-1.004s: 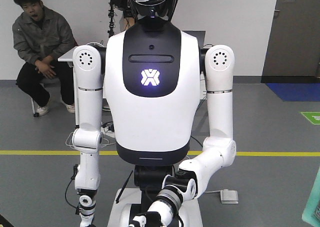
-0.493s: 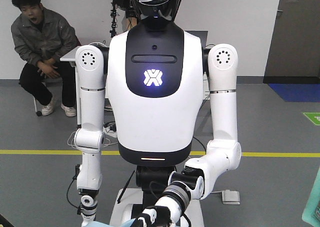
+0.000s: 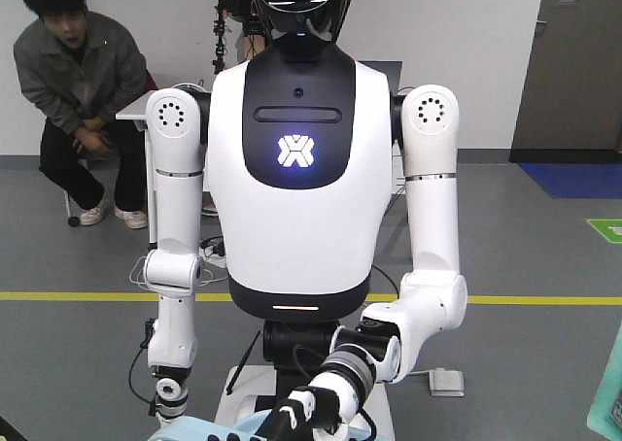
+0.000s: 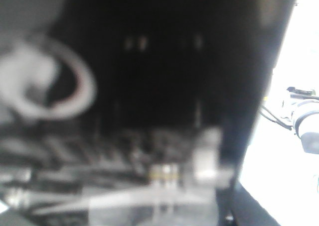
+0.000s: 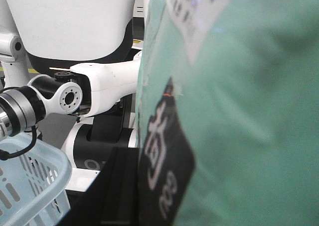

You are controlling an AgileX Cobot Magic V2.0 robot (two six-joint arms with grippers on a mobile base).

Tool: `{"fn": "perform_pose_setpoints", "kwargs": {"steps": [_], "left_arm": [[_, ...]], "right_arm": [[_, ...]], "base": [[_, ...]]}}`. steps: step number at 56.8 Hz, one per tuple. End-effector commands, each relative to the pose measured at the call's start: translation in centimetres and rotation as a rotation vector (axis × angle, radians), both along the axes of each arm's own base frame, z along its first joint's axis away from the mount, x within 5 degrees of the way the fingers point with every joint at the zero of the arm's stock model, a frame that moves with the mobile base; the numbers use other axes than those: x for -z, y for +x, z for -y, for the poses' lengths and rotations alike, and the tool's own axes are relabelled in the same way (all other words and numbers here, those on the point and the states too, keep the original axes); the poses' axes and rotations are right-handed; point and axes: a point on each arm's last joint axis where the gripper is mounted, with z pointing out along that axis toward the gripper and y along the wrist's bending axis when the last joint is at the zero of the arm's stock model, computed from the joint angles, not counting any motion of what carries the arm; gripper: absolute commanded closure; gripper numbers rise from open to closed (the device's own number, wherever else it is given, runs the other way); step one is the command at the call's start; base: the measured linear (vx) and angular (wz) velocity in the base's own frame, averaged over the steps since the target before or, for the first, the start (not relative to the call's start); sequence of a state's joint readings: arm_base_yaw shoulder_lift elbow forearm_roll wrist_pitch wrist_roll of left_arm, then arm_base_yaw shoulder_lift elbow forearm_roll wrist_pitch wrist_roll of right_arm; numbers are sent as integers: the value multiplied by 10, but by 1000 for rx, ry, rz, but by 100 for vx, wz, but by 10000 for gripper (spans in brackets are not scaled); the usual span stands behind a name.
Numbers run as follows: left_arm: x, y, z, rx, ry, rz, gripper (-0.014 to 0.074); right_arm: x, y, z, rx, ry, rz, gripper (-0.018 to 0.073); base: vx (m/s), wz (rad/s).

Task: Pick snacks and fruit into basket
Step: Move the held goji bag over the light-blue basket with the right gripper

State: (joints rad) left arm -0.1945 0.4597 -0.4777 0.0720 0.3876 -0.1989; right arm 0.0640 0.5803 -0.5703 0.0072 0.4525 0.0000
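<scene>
**Teal pouch pressed close to my right wrist camera, basket low in the left corner**

In my right wrist view the teal pouch [image 5: 239,101] fills the whole right half of the frame. It is blurred from being so near, with a dark label at its lower left. My right gripper does not show clearly there, so I cannot tell how wide its jaws stand or whether they grip the pouch. The light blue basket [image 5: 30,181] sits in the lower left corner, apart from the pouch and below the forearm of a white humanoid robot [image 5: 99,81]. In the front view the pouch is a teal sliver at the lower right edge. The basket's rim shows at bottom centre. My left wrist view is dark and smeared, so I cannot tell how my left gripper stands.
</scene>
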Motion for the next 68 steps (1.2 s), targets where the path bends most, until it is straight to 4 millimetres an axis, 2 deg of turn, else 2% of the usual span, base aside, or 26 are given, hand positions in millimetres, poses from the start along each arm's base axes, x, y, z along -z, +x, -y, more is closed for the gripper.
{"fn": "perform_pose_setpoints", "kwargs": {"steps": [1,68], "left_arm": [[-20,1,1,7,-23,133,600],[-20,1,1,7,-23,132,600]], "right_arm": [[-18,2,0,-2,1,126,559],[-18,2,0,-2,1,126,559]], "base": [[-5,-5],[-5,0]]}}
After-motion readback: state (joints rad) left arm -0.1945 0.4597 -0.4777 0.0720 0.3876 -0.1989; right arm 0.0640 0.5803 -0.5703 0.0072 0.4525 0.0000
